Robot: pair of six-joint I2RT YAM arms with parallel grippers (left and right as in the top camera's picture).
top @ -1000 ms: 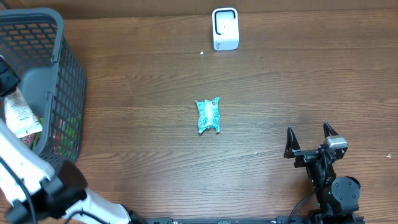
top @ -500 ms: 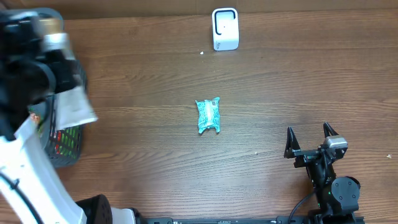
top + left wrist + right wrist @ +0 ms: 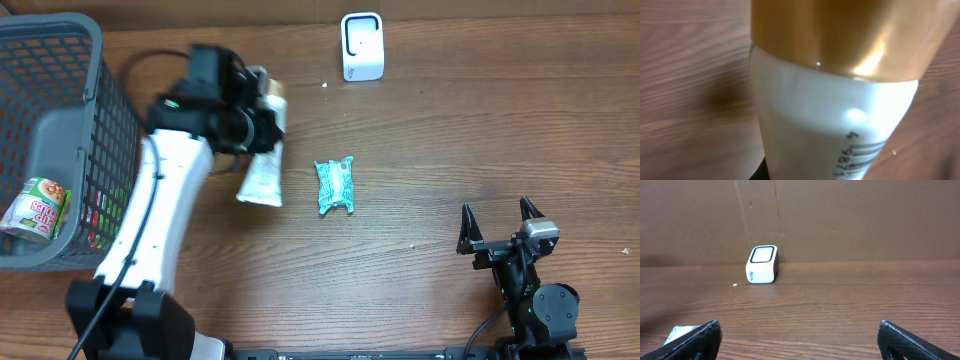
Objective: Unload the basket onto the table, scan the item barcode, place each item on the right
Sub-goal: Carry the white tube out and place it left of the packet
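Observation:
My left gripper is shut on a white tube with a gold cap and holds it above the table, left of the teal packet. In the left wrist view the tube fills the frame, gold cap uppermost, with a barcode showing at its lower right; my fingers are hidden behind it. The white scanner stands at the table's far edge and also shows in the right wrist view as the scanner. My right gripper rests open and empty at the front right.
A grey mesh basket stands at the far left with a printed packet and other items inside. The teal packet lies at the lower left of the right wrist view. A brown wall rises behind the scanner.
My left arm has swung right, out of the basket, carrying the tube to a spot over the table beside the teal packet. The right arm has not moved.

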